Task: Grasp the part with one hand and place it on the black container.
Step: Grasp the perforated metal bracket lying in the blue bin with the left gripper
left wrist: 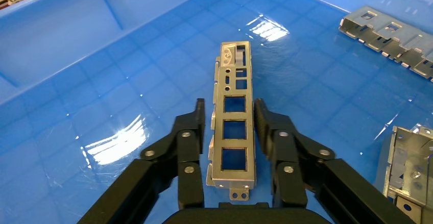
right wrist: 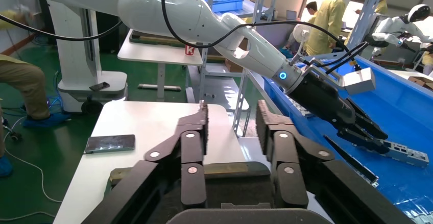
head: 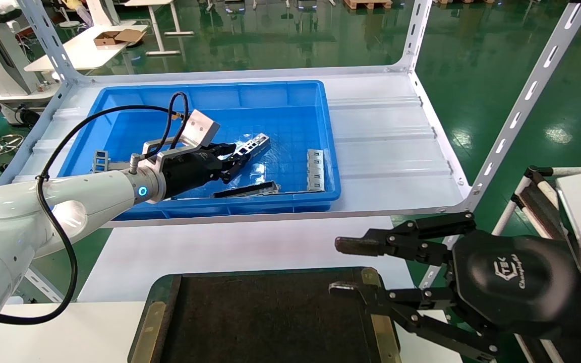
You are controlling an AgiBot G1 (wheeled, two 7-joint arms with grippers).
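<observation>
The part (head: 252, 145), a slim silver bar with square windows, lies on the floor of the blue bin (head: 290, 85). My left gripper (head: 235, 157) reaches into the bin and stands open. In the left wrist view its fingers (left wrist: 190, 132) flank the part (left wrist: 235, 127), one on each long side, with a narrow gap on one side. The black container (head: 270, 317) lies on the white table at the near edge. My right gripper (head: 343, 267) hovers open over the container's right corner with nothing between its fingers. The right wrist view shows the container (right wrist: 230, 188) under that gripper (right wrist: 231, 122).
Inside the bin lie a dark strip (head: 247, 190), a grey stamped plate (head: 315, 169) and another piece (head: 100, 161) at the left. White slotted shelf posts (head: 522, 101) frame the shelf. A phone (right wrist: 110, 143) rests on the white table.
</observation>
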